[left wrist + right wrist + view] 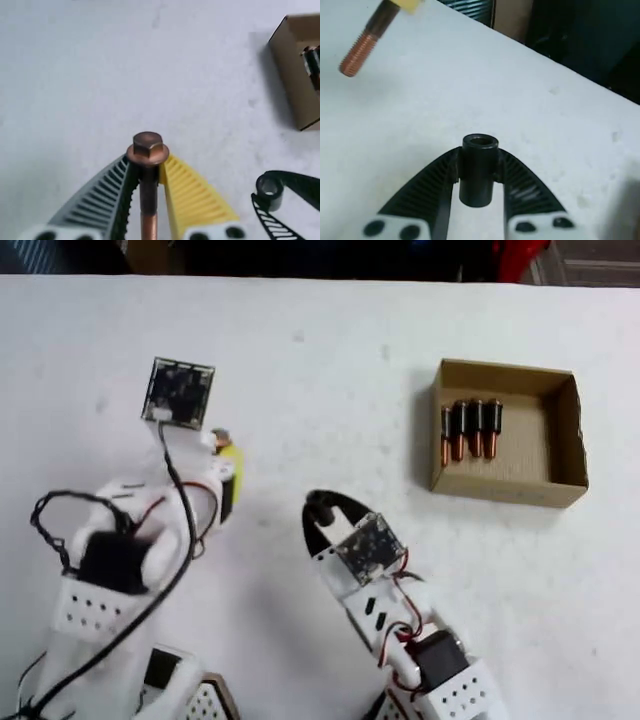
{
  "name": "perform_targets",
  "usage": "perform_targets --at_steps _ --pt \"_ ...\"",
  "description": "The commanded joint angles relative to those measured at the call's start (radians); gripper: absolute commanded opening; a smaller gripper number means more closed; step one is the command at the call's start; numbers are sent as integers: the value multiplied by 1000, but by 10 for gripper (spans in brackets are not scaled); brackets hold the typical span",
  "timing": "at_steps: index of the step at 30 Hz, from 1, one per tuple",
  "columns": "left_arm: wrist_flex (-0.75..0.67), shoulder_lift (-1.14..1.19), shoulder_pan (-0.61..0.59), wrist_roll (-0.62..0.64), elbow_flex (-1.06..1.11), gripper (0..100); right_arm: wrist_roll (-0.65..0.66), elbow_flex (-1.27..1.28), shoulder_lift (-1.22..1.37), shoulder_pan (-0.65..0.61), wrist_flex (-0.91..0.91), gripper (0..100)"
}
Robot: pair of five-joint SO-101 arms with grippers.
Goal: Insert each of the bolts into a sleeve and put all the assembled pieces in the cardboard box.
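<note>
Left tool (148, 165) clenched on copper bolt (147, 146). Right tool (478, 159) grasping black sleeve (479, 177). I hold both above the counter (330, 350), well apart from the cardboard box (505, 490). Four assembled pieces (470, 428) lie inside the box.

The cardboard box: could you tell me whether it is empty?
Not empty: four assembled pieces lie side by side in the cardboard box.

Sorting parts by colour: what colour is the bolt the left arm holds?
Copper brown; the left wrist view shows the bolt best.
</note>
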Motion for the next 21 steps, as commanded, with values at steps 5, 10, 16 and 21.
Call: perform_targets --at_steps 5,10,16,21 --pt "-272 -110 91 48 78 20 0 29 -10 -25 -177 16" --pt "-473 -174 124 48 169 20 -91 34 -10 -31 -251 16" --pt "-646 -252 124 48 250 20 -198 34 -10 -31 -260 16" --pt "-740 -288 139 51 267 20 -198 34 -4 -31 -252 16"
